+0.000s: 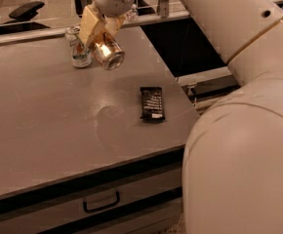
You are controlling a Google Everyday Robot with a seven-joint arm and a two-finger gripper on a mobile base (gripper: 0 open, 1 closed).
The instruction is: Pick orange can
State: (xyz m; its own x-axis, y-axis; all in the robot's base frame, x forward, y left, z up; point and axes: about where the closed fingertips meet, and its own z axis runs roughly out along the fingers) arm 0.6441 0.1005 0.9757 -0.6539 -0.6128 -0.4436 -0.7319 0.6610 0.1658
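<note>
My gripper (101,39) is at the upper left, above the far part of the grey table (44,130). It is shut on the orange can (108,53), which it holds tilted in the air with its shiny silver end facing the camera. The can is clear of the table top. The pale fingers (90,26) clamp the can's body from both sides.
A white can with green print (78,48) stands upright on the table just behind and left of the held can. A black snack bar (151,103) lies flat near the table's right edge. A drawer with a handle (101,202) is below the front edge. Chairs stand beyond the table.
</note>
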